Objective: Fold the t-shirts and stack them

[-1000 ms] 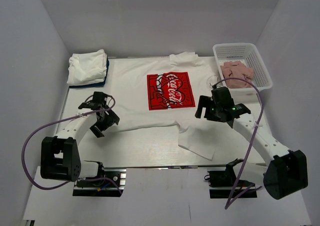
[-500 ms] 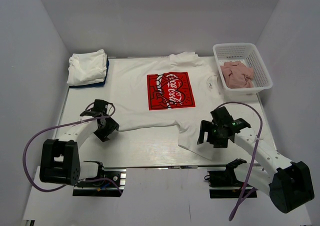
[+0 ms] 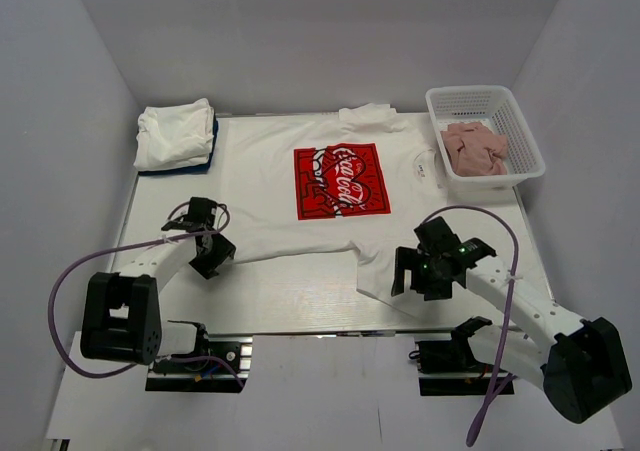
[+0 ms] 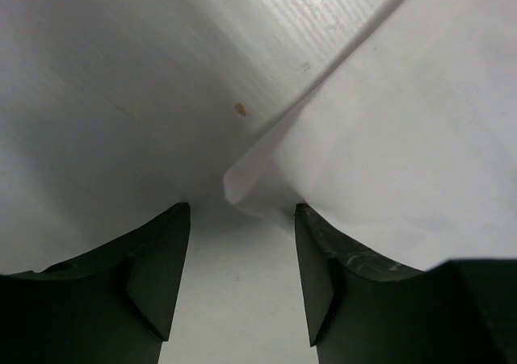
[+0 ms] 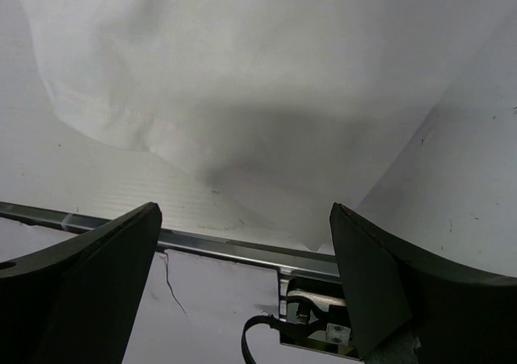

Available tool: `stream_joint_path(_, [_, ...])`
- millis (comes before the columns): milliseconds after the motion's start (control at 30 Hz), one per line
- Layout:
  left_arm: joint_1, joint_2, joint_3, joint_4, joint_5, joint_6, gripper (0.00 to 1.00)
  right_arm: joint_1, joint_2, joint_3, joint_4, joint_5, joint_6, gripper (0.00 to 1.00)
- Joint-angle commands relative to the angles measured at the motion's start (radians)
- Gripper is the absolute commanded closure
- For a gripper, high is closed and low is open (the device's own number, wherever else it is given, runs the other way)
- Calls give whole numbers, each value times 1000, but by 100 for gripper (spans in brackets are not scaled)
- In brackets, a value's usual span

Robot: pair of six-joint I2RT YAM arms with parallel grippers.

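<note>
Far-right corner: basket [image 3: 470, 93] held crumpled pink cloths [image 3: 474, 148]. The printed t-shirt [image 3: 260, 186] lay flat mid-table, red print [image 3: 342, 179] up. A folded t-shirt bundle [image 3: 175, 134] sat at the far-left corner. The left gripper [image 4: 242, 219] had its fingers spread with the shirt's near corner between them, not pinched. The right gripper [image 5: 242, 235] had its fingers wide apart over the near sleeve [image 3: 385, 291]. Versus 1 s back, the right gripper had come from beside the basket to the sleeve and the left gripper had dropped to the corner. Barely any change over the last half second.

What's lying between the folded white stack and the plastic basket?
The top view shows the spread t-shirt with its red print spanning the stretch from folded stack to basket.
</note>
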Motion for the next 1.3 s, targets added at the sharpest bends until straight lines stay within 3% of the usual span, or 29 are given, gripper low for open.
stream_joint_path(0, [3,4,-24,55,-26,-13,35,17,24,18,-8,10,2,10])
stream_joint_path(167, [3,65,-24,92,23,-13,58,40,34,19,-46,13,-1,10])
stream_joint_path(200, [3,76,-34,92,24,-13,70,43,31,19,-55,16,7,10])
stream_joint_path(267, [3,76,-34,92,33,-13,82,52,29,21,-69,30,13,10])
stream_joint_path(300, [3,76,-34,92,33,-4,96,55,37,15,-79,30,30,10])
stream_joint_path(333, [3,76,-34,92,33,-4,100,60,40,10,-76,26,31,10])
stream_joint_path(567, [3,47,-21,92,33,27,100,91,177,3,-19,44,35,10])
stream_joint_path(833, [3,38,2,72,33,36,100,135,285,-5,58,167,68,11])
stream_joint_path(933, [3,29,2,63,33,36,100,135,335,6,101,193,55,26])
stream_joint_path(967, [3,29,2,49,33,36,100,137,340,7,99,188,45,46])
stream_joint_path(1033, [3,18,24,22,22,36,100,140,334,18,67,181,47,69])
stream_joint_path(1067, [3,6,24,7,10,36,100,144,325,10,56,159,59,89])
stream_joint_path(1100, [3,6,36,-29,10,36,100,149,301,6,44,155,71,98])
stream_joint_path(1267, [3,-56,45,-161,-13,45,100,181,175,60,-104,-5,88,100])
